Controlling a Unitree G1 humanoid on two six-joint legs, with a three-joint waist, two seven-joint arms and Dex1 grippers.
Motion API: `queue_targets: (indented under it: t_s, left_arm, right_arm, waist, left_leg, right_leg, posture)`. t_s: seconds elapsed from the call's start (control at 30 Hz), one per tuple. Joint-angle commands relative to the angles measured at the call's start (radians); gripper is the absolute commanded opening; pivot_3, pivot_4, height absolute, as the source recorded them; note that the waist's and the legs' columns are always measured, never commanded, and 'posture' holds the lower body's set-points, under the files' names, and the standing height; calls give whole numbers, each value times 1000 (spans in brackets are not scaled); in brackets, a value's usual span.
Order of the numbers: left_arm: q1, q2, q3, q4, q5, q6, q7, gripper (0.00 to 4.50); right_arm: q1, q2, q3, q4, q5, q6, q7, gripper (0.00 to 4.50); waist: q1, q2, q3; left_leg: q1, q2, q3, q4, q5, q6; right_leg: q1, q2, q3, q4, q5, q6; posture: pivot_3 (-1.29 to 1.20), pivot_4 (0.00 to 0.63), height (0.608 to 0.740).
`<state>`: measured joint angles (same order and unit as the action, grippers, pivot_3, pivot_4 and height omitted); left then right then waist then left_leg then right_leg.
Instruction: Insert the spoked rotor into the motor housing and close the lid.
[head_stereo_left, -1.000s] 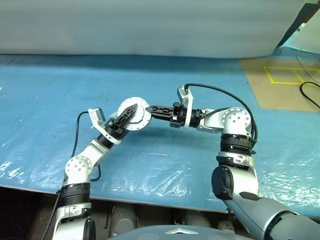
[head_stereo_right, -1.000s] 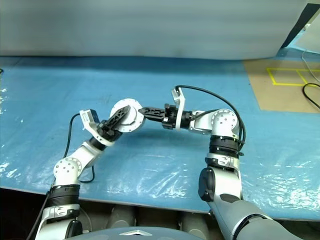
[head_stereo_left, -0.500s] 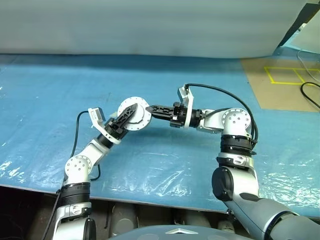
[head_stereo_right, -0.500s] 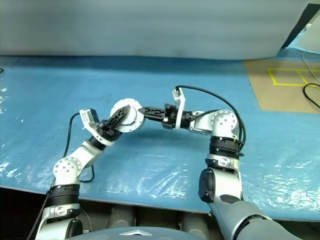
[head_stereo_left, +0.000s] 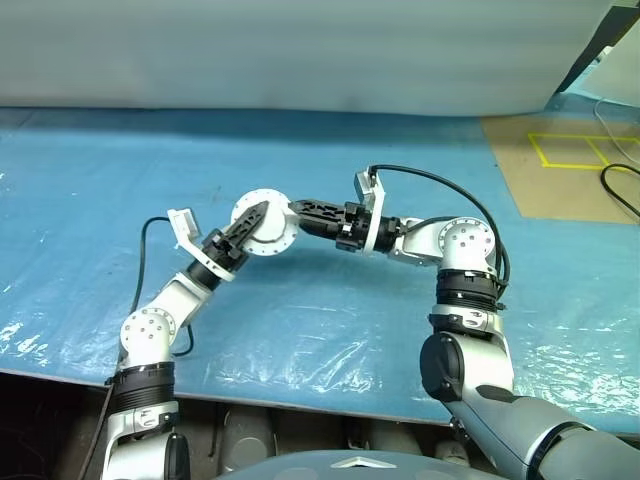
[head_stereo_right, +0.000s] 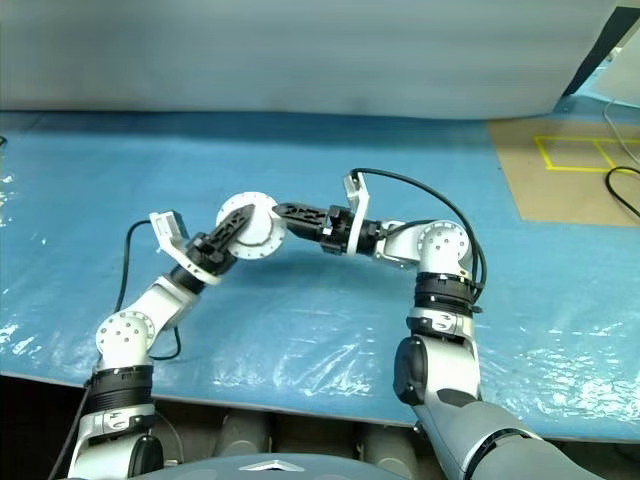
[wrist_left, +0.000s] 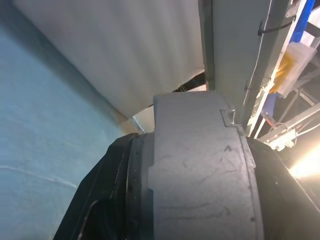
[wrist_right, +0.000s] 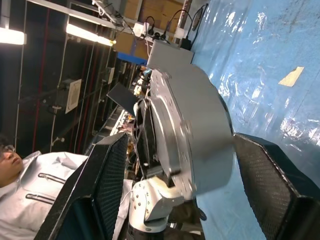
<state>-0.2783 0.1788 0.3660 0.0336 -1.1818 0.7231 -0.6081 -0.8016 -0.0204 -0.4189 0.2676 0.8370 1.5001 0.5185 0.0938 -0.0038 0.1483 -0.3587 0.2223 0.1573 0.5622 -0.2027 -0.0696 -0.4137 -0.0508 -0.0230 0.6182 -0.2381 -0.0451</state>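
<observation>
Where black fingers clamp, the round grey housing gleams.

Blue plastic sheet spread wide over the table, wrinkled and shiny along the near edge. At its far right corner a brown board area marked with yellow tape lines, and a black cable lying beside them; along the far side, a pale grey wall or curtain. In the right wrist view, a person in a light collared shirt at the side, with bright strip lights and cardboard boxes in the dark background.
</observation>
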Motion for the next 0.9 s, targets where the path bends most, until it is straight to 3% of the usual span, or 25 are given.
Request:
queue_targets:
  t_s: [0.03,0.23,0.43,0.9]
  left_arm:
    - [-58,13,87,-45,-14,-97,36,2715]
    - [-113,63,162,64,97,-244,81,2715]
    - [-176,174,161,361,338,-419,127,2715]
    - [-218,223,174,607,462,-501,92,2715]
  right_arm:
    - [-13,4,2,-3,33,-11,2,3482]
    - [-14,5,23,13,24,-32,5,3482]
    - [-14,-3,49,26,19,-54,9,3482]
    - [0,-14,71,14,29,-72,10,3482]
  waist:
    - [1,0,0]
    - [2,0,0]
    - [0,0,0]
    - [4,-7,4]
  left_leg:
    - [-1,0,-1,0,0,0]
    - [-3,-1,-4,2,0,0]
    - [-3,-1,-5,2,0,0]
    - [-6,0,-9,7,0,0]
  right_leg:
    - [0,0,-1,0,0,0]
    - [0,0,-2,0,0,0]
    - [0,0,-2,0,0,0]
    - [0,-1,-6,4,0,1]
  posture:
    - [0,150,740]
    - [0,150,740]
    - [0,150,740]
    - [0,150,740]
